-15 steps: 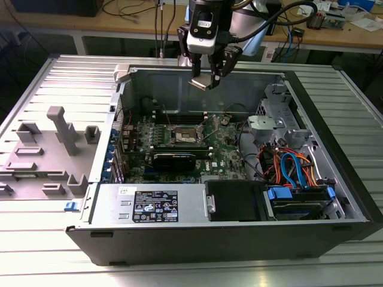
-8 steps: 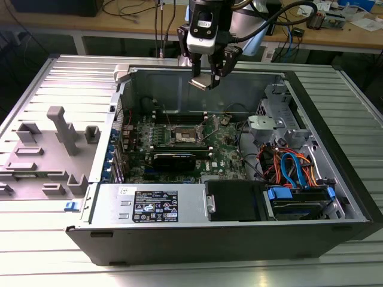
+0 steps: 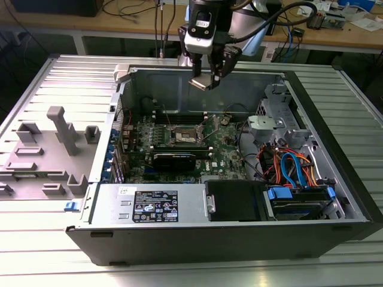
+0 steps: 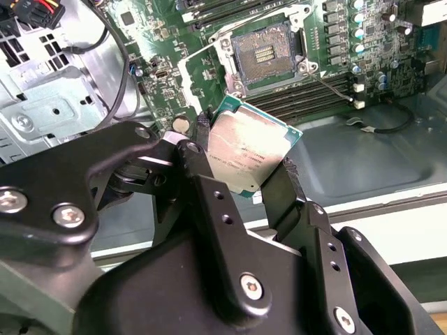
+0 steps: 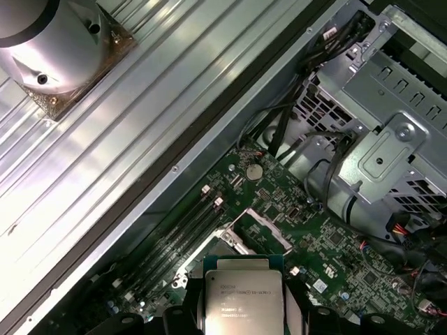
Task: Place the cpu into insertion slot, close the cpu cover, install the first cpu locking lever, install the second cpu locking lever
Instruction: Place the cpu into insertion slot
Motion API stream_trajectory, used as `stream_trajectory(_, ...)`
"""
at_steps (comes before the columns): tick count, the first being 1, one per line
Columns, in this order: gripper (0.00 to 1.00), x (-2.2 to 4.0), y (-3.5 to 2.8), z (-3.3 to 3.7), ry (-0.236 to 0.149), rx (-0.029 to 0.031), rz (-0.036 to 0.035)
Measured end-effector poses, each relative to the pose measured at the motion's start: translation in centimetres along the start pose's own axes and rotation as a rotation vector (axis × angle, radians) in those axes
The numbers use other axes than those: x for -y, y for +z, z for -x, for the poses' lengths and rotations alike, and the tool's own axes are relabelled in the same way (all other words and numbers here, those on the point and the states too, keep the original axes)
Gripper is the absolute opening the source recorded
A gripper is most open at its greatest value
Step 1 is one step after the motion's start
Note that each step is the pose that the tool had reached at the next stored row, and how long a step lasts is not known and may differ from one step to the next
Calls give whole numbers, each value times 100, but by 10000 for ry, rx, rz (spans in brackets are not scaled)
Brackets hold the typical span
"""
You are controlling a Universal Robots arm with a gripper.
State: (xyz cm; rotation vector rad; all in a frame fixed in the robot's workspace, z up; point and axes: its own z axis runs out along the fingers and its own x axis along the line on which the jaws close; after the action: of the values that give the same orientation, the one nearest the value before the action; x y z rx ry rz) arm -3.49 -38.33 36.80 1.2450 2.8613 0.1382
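cpu (image 4: 248, 148) in gripper (image 4: 246, 153) | over insertion slot (image 4: 269, 56), well apart | mem slots (image 4: 307, 98) beside slot

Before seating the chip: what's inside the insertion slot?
Only bare contacts in the insertion slot, second wrist view. In the first wrist view the cpu in the gripper hides part of it.

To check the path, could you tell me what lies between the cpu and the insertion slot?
In the second wrist view, black memory slots separate the cpu from the insertion slot.
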Motion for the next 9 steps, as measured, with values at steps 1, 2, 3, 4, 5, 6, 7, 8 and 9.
stream_trajectory(1, 55, 0, 1, 0, 100, 9, 2)
stream_trajectory(2, 55, 0, 1, 0, 181, 16, 4)
stream_trajectory(3, 55, 0, 1, 0, 232, 21, 5)
stream_trajectory(4, 55, 0, 1, 0, 285, 25, 6)
stream_trajectory(5, 55, 0, 1, 0, 379, 34, 7)
stream_trajectory(6, 55, 0, 2, 0, 467, 41, 9)
stream_trajectory(7, 55, 0, 2, 0, 515, 46, 10)
stream_trajectory(8, 55, 0, 3, 0, 555, 49, 11)
stream_trajectory(9, 55, 0, 3, 0, 641, 57, 12)
